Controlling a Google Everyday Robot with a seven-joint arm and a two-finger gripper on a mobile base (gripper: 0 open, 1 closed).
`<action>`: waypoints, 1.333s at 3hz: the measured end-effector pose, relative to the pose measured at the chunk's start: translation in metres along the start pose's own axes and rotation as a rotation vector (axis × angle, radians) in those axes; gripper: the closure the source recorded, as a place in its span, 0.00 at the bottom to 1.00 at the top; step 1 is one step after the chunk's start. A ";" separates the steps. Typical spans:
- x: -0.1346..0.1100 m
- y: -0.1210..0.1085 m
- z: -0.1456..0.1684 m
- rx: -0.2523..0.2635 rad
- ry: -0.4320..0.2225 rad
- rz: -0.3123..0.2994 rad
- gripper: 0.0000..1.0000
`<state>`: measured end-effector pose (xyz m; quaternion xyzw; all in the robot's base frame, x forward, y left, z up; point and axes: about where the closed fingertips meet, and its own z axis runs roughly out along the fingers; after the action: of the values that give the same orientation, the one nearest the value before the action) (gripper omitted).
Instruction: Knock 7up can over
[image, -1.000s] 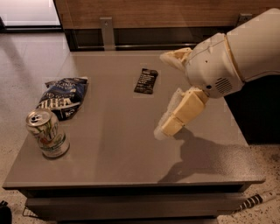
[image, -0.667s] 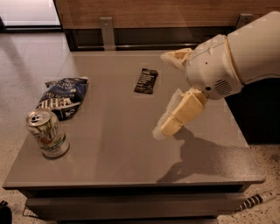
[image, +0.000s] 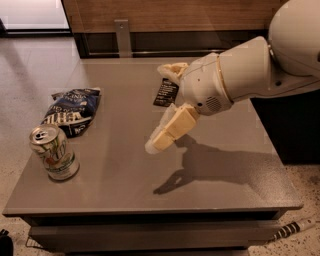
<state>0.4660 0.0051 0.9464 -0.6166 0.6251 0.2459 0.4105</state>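
Observation:
The 7up can (image: 53, 152) stands upright near the front left corner of the grey table (image: 125, 185). It has a silver top with a pull tab and a whitish-green body. My gripper (image: 156, 107) hangs over the middle of the table, well to the right of the can and not touching it. It is open and empty, with one cream finger (image: 170, 129) pointing down-left and the other (image: 171, 69) higher, toward the back.
A dark blue crinkled chip bag (image: 73, 111) lies just behind the can. A flat black snack-bar wrapper (image: 165, 93) lies at mid-table, partly behind the gripper. A wooden wall with a metal bracket (image: 122, 36) stands behind the table. The floor lies to the left.
The gripper and arm have moved left across the table, closer to the can. The can, bag and wrapper have not moved.

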 end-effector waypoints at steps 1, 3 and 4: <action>0.001 0.001 0.037 -0.047 -0.046 -0.001 0.00; 0.005 0.031 0.093 -0.151 -0.078 0.007 0.00; -0.002 0.042 0.118 -0.183 -0.108 0.003 0.00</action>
<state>0.4494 0.1074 0.8758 -0.6365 0.5779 0.3353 0.3853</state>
